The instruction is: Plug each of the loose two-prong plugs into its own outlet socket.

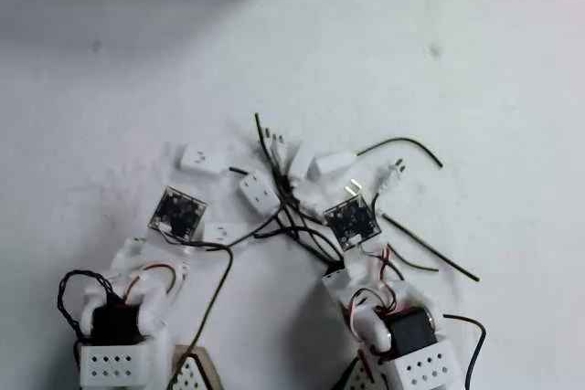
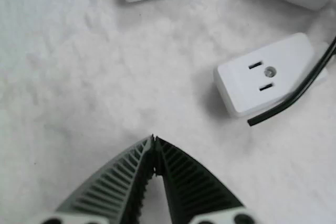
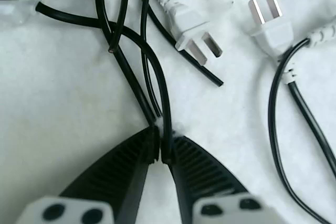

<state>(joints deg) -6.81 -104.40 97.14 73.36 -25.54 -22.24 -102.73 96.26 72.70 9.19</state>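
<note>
Clamping a thin black cable, the right gripper is clenched, with a loose white two-prong plug just beyond, mid-frame in the high view. Left gripper pressed closed on nothing; white plastic outlet socket nearby on the white table.

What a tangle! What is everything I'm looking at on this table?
sockets: about five, white, scattered mid-table
plugs: two seen clearly, white, two-prong, loose beside the cables
cables: several, black, tangled mid-table
table: one, white, under everything
left gripper: one, dark grey, closed and empty, near a socket
right gripper: one, black, closed with a cable between its tips
</note>
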